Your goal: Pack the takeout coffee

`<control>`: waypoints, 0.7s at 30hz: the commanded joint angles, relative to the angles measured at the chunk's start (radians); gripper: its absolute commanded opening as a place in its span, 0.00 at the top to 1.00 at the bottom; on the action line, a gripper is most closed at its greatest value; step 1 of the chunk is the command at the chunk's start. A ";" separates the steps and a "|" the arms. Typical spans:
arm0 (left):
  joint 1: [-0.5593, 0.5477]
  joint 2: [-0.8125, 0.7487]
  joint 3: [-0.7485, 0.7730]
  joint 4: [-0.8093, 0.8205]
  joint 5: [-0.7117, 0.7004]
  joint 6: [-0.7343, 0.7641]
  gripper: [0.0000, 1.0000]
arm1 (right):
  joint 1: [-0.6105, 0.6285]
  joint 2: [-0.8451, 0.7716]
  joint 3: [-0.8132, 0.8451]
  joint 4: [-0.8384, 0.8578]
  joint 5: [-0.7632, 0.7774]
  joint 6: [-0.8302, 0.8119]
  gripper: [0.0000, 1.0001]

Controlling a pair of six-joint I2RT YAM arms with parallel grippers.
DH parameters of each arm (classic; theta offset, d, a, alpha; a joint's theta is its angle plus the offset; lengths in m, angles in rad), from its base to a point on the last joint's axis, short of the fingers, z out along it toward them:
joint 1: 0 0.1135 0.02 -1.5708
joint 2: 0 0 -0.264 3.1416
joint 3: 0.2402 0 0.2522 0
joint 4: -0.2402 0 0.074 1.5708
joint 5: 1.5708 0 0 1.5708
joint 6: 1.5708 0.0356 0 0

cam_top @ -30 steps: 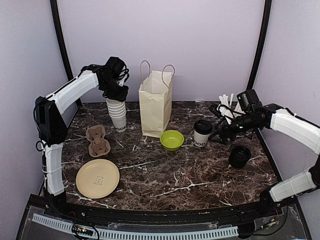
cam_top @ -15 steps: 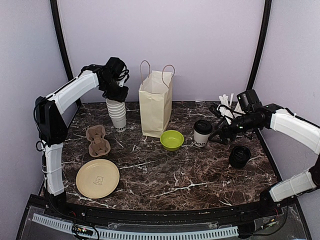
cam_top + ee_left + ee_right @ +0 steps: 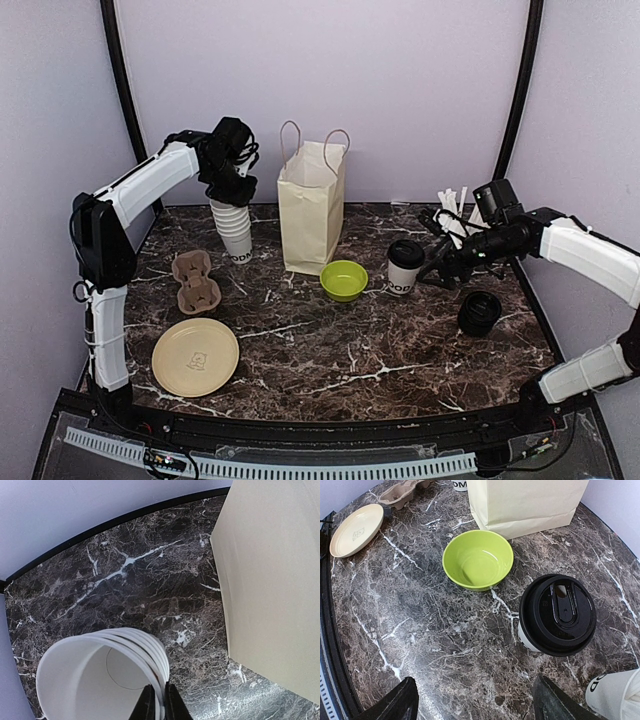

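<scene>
Standing right of green bowl (image 3: 343, 279), takeout coffee (image 3: 405, 266) looks light, thin-walled, crushable: grip mid-wall under lid, gently. Right gripper (image 3: 432, 270) wide open beside it. Left gripper (image 3: 233, 192) pinches cup stack (image 3: 236, 232) rim.

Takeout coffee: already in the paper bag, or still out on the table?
Out. The takeout coffee stands upright, lid on, on the table right of the green bowl, apart from the paper bag.
</scene>
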State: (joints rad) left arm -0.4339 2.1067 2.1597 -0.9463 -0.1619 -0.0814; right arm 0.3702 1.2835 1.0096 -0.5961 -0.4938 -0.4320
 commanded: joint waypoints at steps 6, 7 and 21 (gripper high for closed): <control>0.005 -0.002 0.048 -0.070 -0.012 0.015 0.91 | -0.001 0.010 0.000 0.034 -0.009 0.003 0.21; 0.005 -0.002 0.051 -0.072 -0.013 0.017 0.92 | -0.001 0.010 -0.001 0.034 -0.009 0.003 0.21; -0.046 0.000 0.088 -0.064 -0.126 0.090 1.00 | -0.001 0.011 -0.008 0.041 -0.004 0.000 0.21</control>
State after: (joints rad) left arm -0.4473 2.1139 2.2250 -1.0115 -0.1936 -0.0463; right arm 0.3702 1.2919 1.0096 -0.5812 -0.4938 -0.4324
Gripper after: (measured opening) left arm 0.046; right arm 0.791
